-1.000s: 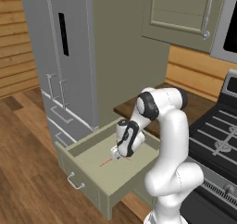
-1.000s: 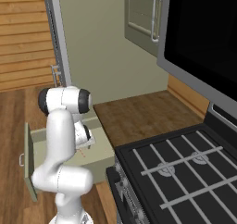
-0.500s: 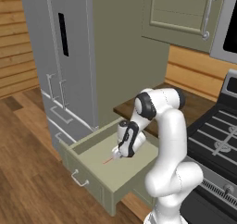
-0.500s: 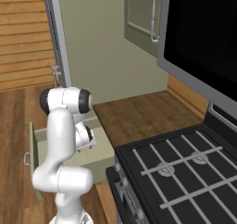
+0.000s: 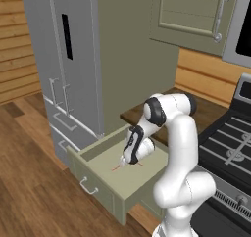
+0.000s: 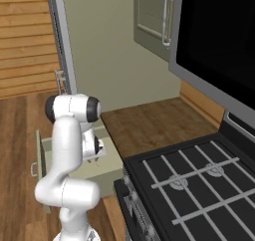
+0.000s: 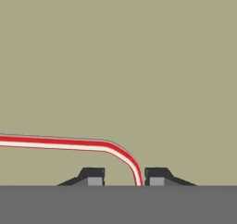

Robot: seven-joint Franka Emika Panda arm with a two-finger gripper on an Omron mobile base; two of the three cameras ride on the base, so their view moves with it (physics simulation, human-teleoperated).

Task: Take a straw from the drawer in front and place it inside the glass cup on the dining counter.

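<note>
One thin straw passes between the gripper fingertips, jaws narrowed without visibly pinching, so it may slip out in the drawer.

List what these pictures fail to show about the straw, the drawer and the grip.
- Straw: in the hand view its end runs off the left edge; the other end drops between the fingertips out of sight.
- Gripper: in the left base view too small to tell whether it pinches the straw.
- Drawer: in the right base view the arm hides most of its inside.
</note>
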